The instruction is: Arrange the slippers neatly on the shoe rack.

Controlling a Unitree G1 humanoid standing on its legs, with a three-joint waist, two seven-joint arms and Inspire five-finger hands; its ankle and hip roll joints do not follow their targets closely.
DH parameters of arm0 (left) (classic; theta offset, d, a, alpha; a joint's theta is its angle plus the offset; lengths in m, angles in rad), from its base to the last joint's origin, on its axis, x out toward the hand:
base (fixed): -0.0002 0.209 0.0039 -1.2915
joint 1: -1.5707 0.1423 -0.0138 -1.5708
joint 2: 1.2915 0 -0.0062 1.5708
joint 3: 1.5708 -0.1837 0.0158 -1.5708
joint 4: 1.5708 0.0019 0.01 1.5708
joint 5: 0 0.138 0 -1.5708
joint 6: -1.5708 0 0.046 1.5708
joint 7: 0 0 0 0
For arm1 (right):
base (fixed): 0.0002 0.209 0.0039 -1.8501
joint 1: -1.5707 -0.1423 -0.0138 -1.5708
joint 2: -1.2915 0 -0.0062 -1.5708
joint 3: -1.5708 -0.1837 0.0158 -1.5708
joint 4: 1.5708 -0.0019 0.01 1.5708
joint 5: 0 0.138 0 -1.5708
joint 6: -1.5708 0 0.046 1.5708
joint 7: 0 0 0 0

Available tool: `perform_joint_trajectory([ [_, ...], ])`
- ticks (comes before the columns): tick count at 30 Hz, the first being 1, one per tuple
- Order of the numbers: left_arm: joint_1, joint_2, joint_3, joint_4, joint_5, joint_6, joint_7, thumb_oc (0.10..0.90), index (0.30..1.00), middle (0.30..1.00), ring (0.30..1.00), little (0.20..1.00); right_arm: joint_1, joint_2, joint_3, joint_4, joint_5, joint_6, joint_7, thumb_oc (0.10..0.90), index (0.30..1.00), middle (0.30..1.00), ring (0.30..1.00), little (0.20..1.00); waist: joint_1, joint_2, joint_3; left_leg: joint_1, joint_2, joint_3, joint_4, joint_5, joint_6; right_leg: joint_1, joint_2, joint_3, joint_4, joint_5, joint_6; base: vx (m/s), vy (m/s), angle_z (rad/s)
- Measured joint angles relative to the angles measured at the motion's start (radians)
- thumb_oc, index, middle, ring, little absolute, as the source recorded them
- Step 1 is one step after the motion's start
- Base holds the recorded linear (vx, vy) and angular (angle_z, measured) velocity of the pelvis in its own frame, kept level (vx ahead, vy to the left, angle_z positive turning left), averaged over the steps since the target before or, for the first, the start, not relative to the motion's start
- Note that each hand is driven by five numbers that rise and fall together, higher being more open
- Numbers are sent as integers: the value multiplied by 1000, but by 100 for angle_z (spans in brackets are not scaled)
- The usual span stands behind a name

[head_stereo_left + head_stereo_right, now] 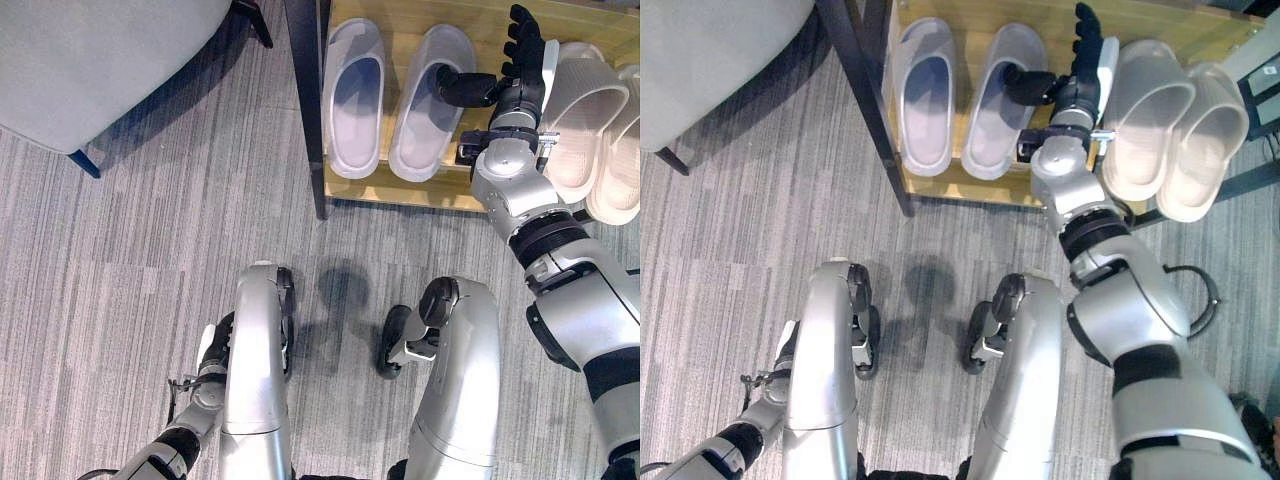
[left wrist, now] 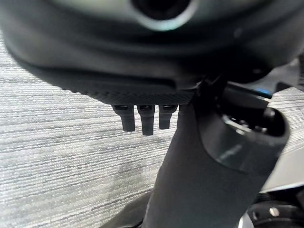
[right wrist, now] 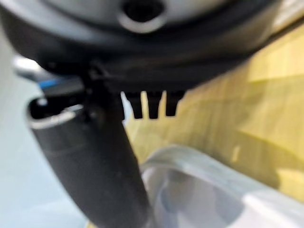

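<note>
Wooden rack (image 1: 420, 192) holds slippers (image 1: 355, 95) lengthwise, toes away; right hand (image 1: 522, 62) open-fingered.

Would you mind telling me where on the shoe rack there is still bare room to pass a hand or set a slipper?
The wooden shelf shows bare strips between the grey slippers and the beige slippers, where the right hand reaches with straight fingers, and along the back edge. Elsewhere the two pairs crowd the shelf. The left hand hangs over carpet.
</note>
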Motion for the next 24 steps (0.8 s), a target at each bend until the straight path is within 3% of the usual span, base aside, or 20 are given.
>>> perform_joint_trajectory([
  [13, 4, 5, 4, -2, 0, 0, -15, 800, 900, 900, 900, 900, 51, -48, 38, -78, -9, 3, 60, 800, 900, 900, 900, 900, 0, -1, 0, -1, 0, -1, 3, -1, -1, -1, 1, 0, 2, -1, 1, 0, 0, 0],
  [24, 14, 27, 4, -15, 1, 0, -30, 800, 900, 900, 900, 900, 150, -85, 27, -242, 146, -39, 129, 800, 900, 900, 900, 900, -11, -10, 3, -1, 0, -2, 4, -1, -1, -1, 1, 0, 5, -1, 1, 0, 0, 0],
])
